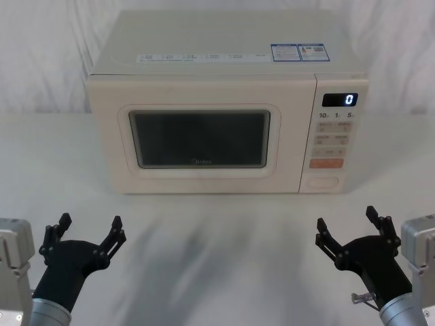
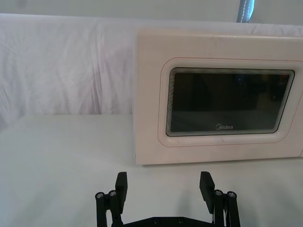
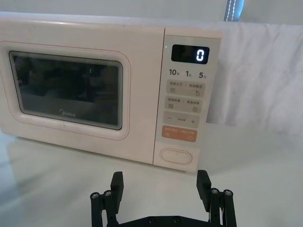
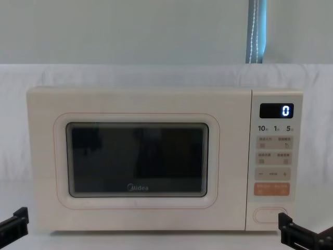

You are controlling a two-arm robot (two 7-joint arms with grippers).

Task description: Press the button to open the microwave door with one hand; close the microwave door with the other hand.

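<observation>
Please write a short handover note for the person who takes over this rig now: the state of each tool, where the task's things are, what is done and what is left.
Left tool: open, holding nothing, low at the robot's left, short of the microwave door.
Right tool: open, holding nothing, low at the robot's right, roughly in line with the control panel.
Microwave door: shut, flush with the front; display reads 0.
Button: bottom of the control panel, below the orange key, untouched.
Done: nothing yet.
Left: press the button with one tool to open the door, then close the door with the other.
</observation>
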